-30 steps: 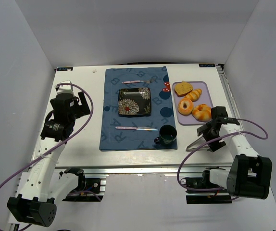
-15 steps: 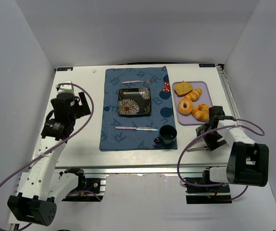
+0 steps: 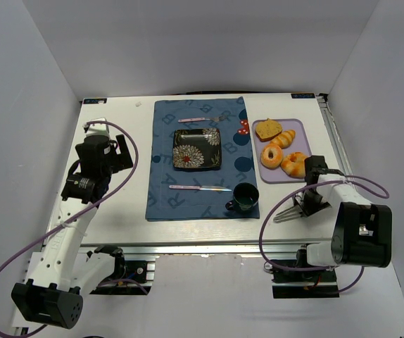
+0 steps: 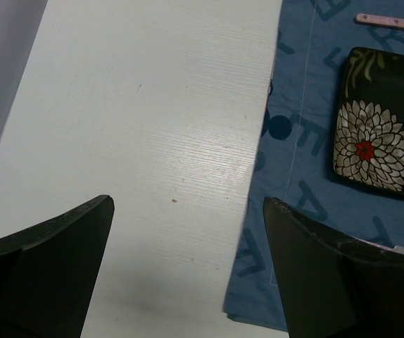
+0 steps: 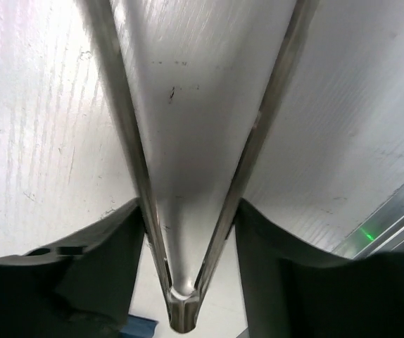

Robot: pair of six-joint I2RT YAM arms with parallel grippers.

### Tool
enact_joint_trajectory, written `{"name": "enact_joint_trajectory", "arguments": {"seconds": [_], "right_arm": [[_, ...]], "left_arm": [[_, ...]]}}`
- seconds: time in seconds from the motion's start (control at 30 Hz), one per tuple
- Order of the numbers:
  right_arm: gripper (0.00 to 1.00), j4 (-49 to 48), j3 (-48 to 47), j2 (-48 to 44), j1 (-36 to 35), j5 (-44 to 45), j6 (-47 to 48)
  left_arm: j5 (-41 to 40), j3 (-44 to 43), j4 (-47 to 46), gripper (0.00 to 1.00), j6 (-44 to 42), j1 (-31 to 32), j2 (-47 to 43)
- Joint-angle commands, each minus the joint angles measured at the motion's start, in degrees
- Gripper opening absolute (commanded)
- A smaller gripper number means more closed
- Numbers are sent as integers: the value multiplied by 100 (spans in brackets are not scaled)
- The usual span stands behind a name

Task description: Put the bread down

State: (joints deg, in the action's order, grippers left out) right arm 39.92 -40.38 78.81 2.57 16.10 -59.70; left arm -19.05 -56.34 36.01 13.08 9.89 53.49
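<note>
Had the right end effector point(image 3: 309, 203) clamped on the metal tongs point(image 3: 285, 214), long axis running near-left across the bench point(image 3: 117, 211), bread point(image 3: 295, 165) just beyond on the purple tray point(image 3: 300, 124), left end effector point(image 4: 188, 203) gaping, far off.

On the mat point(image 3: 161, 162), a fork point(image 3: 202, 119) lies far of the plate point(image 3: 197, 148), a knife point(image 3: 198, 187) near of it — cup point(image 3: 245, 198) at the near-right corner. Right of the mat, a tray point(image 3: 299, 132) holds bread point(image 3: 279, 148) — tongs point(image 3: 286, 213) lie nearer.
</note>
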Motion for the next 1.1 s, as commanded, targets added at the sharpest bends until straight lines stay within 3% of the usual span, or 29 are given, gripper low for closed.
{"name": "enact_joint_trajectory", "arguments": {"seconds": [0.0, 0.27, 0.4, 0.53, 0.83, 0.93, 1.07], "right_arm": [[53, 103, -84, -286, 24, 376, -68], [52, 1104, -900, -1173, 24, 421, 415], [58, 1561, -1681, -1788, 24, 105, 1117], [55, 2202, -2385, -1930, 24, -133, 1776], [49, 2538, -4107, -1281, 16, -1345, 2867], [48, 2582, -4443, -833, 16, -2108, 3227], [47, 2574, -4663, -402, -28, -2321, 3710]], "left_arm": [[6, -132, -41, 98, -34, 22, -23], [112, -106, -156, 98, -25, 30, -67], [199, -27, -243, 98, 10, 22, -137], [305, 0, -357, 98, 80, 31, -146], [569, 61, -472, 98, 239, 39, -234], [586, 88, -507, 98, 247, 39, -269], [578, 96, -498, 98, 248, 31, -322]]}}
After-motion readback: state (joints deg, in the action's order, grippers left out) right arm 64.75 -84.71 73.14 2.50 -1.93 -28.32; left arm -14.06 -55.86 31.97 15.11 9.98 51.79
